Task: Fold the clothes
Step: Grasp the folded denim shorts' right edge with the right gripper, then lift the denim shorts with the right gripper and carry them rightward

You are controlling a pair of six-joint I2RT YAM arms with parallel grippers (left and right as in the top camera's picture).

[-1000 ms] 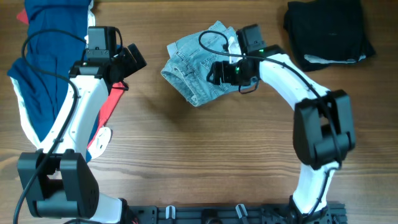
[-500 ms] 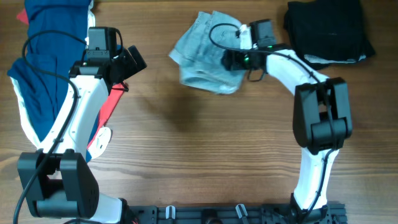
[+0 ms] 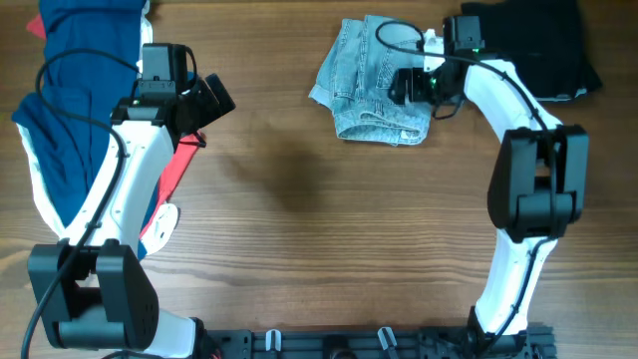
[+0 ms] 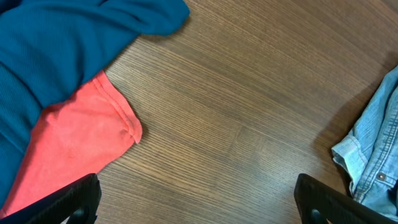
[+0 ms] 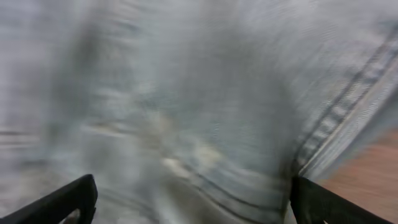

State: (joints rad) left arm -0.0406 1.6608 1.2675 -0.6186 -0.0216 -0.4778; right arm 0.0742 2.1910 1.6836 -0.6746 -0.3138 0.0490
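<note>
Sitting low over the pale denim shorts (image 3: 364, 90) at the far side of the wooden table (image 3: 319, 249), right of centre, the right gripper (image 3: 411, 85) has its fingers spread wide. Blurred denim fills its wrist view, with no fold seen pinched. Black garments (image 3: 533, 45) lie just right of the shorts, in the far right corner. The left gripper (image 3: 214, 97), equally wide and empty, hangs over bare wood beside the navy garment (image 3: 80, 110) and its red part (image 4: 74, 149).

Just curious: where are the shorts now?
Overhead view: the shorts lie at the far side of the table, right of centre, under the right gripper, just left of the black clothes.
</note>
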